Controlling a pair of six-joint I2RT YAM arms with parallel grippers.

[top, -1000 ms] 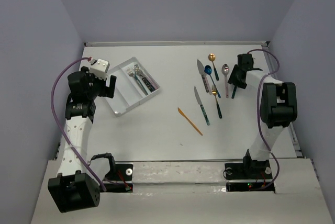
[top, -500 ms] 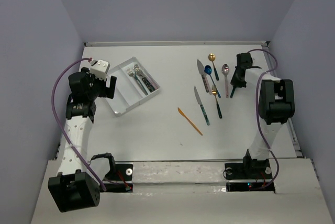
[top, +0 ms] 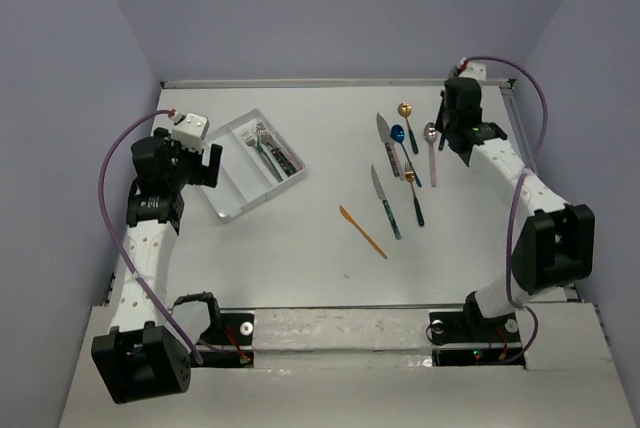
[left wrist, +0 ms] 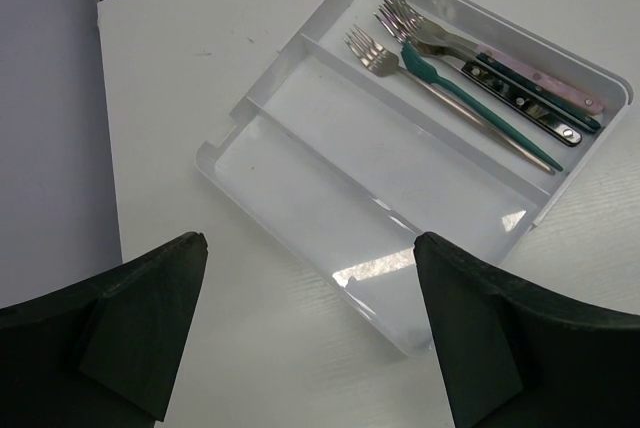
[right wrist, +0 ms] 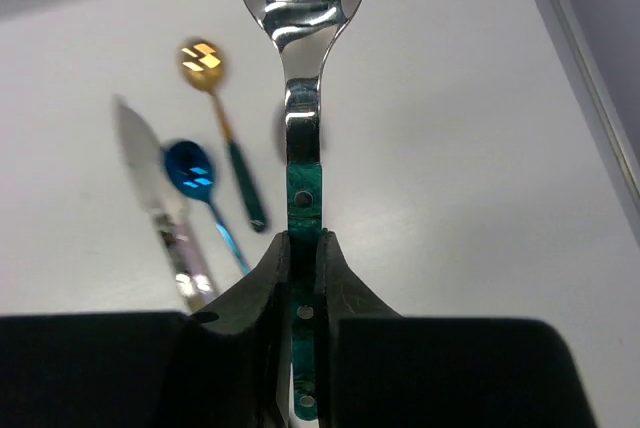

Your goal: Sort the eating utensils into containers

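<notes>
The right arm (top: 500, 163) has swung up and stretched toward the far edge of the table (top: 300, 248), its elbow now lower and further right in the top view. The right gripper (right wrist: 303, 248), which sat low over the table before, is now raised and clamped on the green handle of 1 silver spoon (right wrist: 303, 8). That spoon has left its place just right of the pink-handled spoon (top: 432, 148) and hangs in the air.

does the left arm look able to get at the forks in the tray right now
Probably yes: the left gripper hangs open just beside the tray, and the forks lie uncovered in its outer compartment, nothing above them.
</notes>
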